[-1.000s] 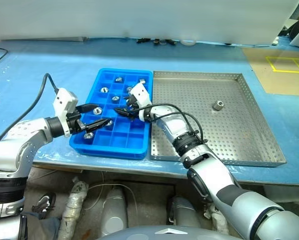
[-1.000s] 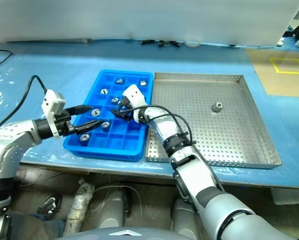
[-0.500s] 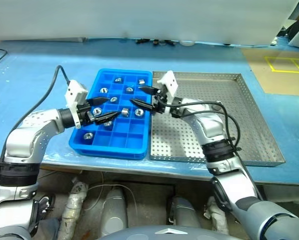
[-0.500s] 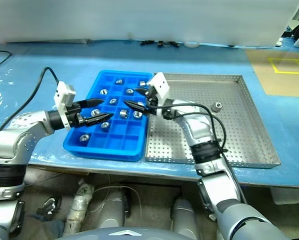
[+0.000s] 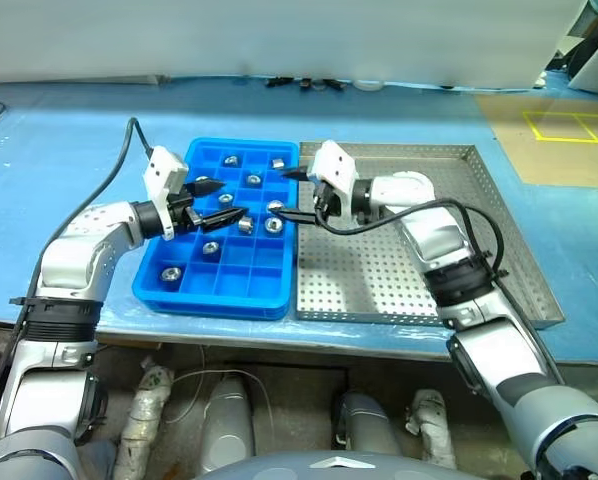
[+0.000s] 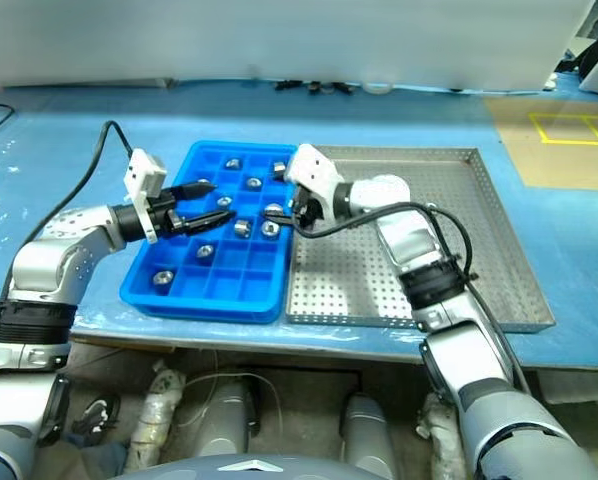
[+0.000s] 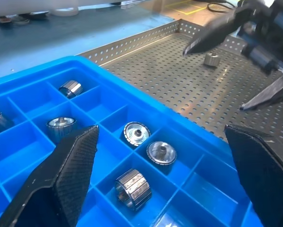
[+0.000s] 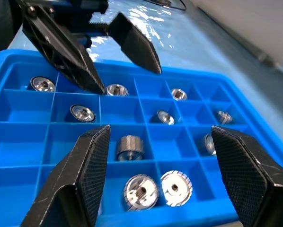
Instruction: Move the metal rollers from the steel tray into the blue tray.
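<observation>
The blue tray (image 5: pixel 211 300) holds several metal rollers (image 5: pixel 246 225), one to a compartment. Beside it on the right lies the steel tray (image 5: pixel 379 270); one roller (image 7: pixel 210 59) rests on its perforated floor in the left wrist view. My left gripper (image 5: pixel 217 200) hovers open and empty over the blue tray's left half. Facing it from the seam between the two trays is my right gripper (image 5: pixel 292 195), also open and empty, above a pair of rollers (image 8: pixel 155 189). In the head views my right arm covers the middle of the steel tray.
Both trays sit on a table covered in blue sheet (image 5: pixel 69 140), close to its front edge. Small dark parts (image 5: pixel 309 82) lie along the back. A black cable (image 5: pixel 119 165) loops off my left wrist. At the far right, yellow tape (image 5: pixel 569 125) marks a brown surface.
My right gripper has lifted out of the blue tray, rolled its wrist and drawn back to the tray's right edge. My left gripper has advanced further over the tray. The camera has shifted a little.
</observation>
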Available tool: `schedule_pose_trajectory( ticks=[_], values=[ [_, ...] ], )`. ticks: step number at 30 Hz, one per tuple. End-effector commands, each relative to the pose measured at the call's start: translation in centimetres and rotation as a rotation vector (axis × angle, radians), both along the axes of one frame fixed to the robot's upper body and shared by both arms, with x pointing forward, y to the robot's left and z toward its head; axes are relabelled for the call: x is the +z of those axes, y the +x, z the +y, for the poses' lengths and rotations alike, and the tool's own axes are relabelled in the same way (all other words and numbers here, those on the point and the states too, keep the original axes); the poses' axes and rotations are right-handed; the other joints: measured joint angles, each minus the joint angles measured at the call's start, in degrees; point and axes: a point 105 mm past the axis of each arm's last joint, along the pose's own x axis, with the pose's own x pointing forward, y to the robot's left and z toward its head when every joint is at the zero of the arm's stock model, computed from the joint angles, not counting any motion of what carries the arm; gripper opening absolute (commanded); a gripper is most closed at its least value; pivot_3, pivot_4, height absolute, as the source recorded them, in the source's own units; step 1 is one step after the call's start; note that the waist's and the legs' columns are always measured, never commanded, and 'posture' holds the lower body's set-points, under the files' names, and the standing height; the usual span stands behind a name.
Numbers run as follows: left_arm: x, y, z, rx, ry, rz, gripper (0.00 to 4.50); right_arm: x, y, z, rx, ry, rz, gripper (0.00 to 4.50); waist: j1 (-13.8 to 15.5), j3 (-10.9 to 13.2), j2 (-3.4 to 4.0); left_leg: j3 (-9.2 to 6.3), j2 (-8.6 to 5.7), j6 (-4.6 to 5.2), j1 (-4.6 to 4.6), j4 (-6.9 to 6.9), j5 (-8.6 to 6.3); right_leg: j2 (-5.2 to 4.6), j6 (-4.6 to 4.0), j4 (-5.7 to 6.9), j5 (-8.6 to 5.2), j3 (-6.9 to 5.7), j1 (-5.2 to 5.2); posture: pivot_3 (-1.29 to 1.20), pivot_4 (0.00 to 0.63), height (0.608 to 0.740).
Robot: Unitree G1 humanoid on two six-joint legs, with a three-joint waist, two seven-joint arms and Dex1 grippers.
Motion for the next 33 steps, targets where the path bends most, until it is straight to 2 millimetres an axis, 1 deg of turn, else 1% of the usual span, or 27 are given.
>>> schedule_pose_trajectory(
  ticks=[1,4,7,9,11,13,14,16,18,21,24,27,28,31,33],
  values=[
    [0.8,0.4,1.1,0.052,0.021,-0.049,4.5,1.7,0.8,1.4,0.038,-0.019,-0.099,3.59,-0.06,0.0,0.0,0.0,0.01,0.0,0.01,0.01,0.0,0.0,-0.02,0.01,0.02,0.01,0.0,0.0,0.15,0.74],
    [0.7,-0.1,1.4,0.049,0.032,-0.057,4.5,2.1,1.1,1.7,0.057,-0.013,-0.107,3.59,0.06,0.0,0.0,0.0,0.04,0.01,0.0,0.02,-0.01,-0.01,-0.06,0.0,0.03,-0.01,-0.01,0.02,0.15,0.74],
    [1.2,-0.4,1.6,0.056,0.003,-0.066,4.5,2.3,2.3,0.2,-0.003,0.034,-0.065,3.59,0.45,0.01,-0.01,0.0,0.03,0.03,-0.07,0.03,-0.02,0.0,-0.06,-0.01,0.03,-0.06,0.0,0.03,0.15,0.74],
    [1.5,-0.6,1.1,0.047,-0.017,-0.074,4.5,2.3,3.9,-2.4,-0.124,0.074,-0.029,3.59,0.65,0.01,-0.01,-0.01,0.01,0.03,-0.13,0.1,-0.02,-0.01,-0.06,-0.01,0.04,-0.1,0.0,0.03,0.15,0.74],
    [2.0,-0.5,0.2,0.034,-0.054,-0.08,4.5,2.3,5.3,-5.8,-0.279,0.123,-0.002,3.59,0.91,0.01,-0.02,-0.01,0.0,0.05,-0.17,0.22,-0.03,-0.03,-0.06,0.0,0.04,-0.09,0.02,0.03,0.15,0.74],
    [2.3,-0.3,-1.3,-0.01,-0.078,-0.088,4.5,2.3,5.8,-8.9,-0.402,0.181,0.02,3.59,1.37,0.01,-0.02,-0.01,-0.03,0.06,-0.17,0.31,-0.04,-0.06,-0.06,0.0,0.04,-0.07,0.1,0.0,0.15,0.74],
    [2.4,-0.3,-2.3,-0.044,-0.082,-0.093,4.5,2.3,5.7,-10.4,-0.455,0.209,0.027,3.59,1.52,0.01,-0.03,0.0,-0.02,0.07,-0.14,0.38,-0.04,-0.05,-0.06,0.0,0.04,-0.06,0.15,-0.01,0.15,0.74],
    [2.7,-0.2,-4.1,-0.107,-0.095,-0.101,4.5,2.0,5.3,-12.7,-0.542,0.243,0.037,3.59,1.75,0.01,-0.03,0.0,0.0,0.09,-0.09,0.43,-0.05,-0.04,-0.06,0.01,0.05,-0.05,0.21,-0.04,0.15,0.74],
    [3.1,0.3,-5.9,-0.166,-0.116,-0.108,4.5,1.1,4.4,-14.8,-0.62,0.251,0.044,3.59,1.69,0.01,-0.03,0.0,0.01,0.08,-0.03,0.45,-0.05,-0.01,-0.05,0.05,0.06,0.0,0.21,-0.09,0.15,0.74],
    [3.3,1.0,-7.8,-0.226,-0.128,-0.11,4.5,-0.2,3.2,-17.0,-0.732,0.27,0.058,3.59,0.7,0.01,-0.03,0.02,0.01,0.09,-0.02,0.48,-0.05,0.02,-0.05,0.05,0.06,0.06,0.18,-0.15,0.15,0.74],
    [3.7,1.8,-9.2,-0.266,-0.134,-0.118,4.5,-1.5,2.8,-18.8,-0.858,0.303,0.074,3.59,-0.88,0.01,-0.03,0.06,-0.01,0.14,0.0,0.53,-0.08,0.03,-0.04,0.04,0.08,0.13,0.16,-0.22,0.15,0.74],
    [4.1,2.4,-9.9,-0.296,-0.138,-0.128,4.5,-2.1,2.8,-19.5,-0.928,0.334,0.066,3.59,-2.44,0.01,-0.03,0.08,0.0,0.18,0.01,0.58,-0.1,0.03,-0.05,0.04,0.1,0.15,0.15,-0.26,0.15,0.74],
    [4.3,2.6,-10.1,-0.302,-0.138,-0.132,4.5,-2.3,2.9,-20.0,-0.967,0.356,0.069,3.59,-2.9,0.01,-0.03,0.08,0.01,0.18,0.02,0.58,-0.1,0.03,-0.06,0.04,0.1,0.15,0.15,-0.26,0.15,0.74],
    [4.8,2.8,-11.0,-0.335,-0.135,-0.147,4.5,-3.8,3.2,-21.8,-1.092,0.372,0.077,3.59,-3.19,0.01,-0.03,0.09,0.01,0.33,0.01,0.61,-0.19,0.03,-0.07,0.04,0.11,0.16,0.15,-0.28,0.15,0.74],
    [5.3,2.9,-11.3,-0.354,-0.139,-0.155,4.5,-4.3,3.0,-22.1,-1.112,0.386,0.091,3.59,-3.09,0.01,-0.03,0.11,0.0,0.35,-0.01,0.64,-0.21,0.01,-0.07,0.03,0.11,0.16,0.16,-0.28,0.15,0.74]
  ],
)
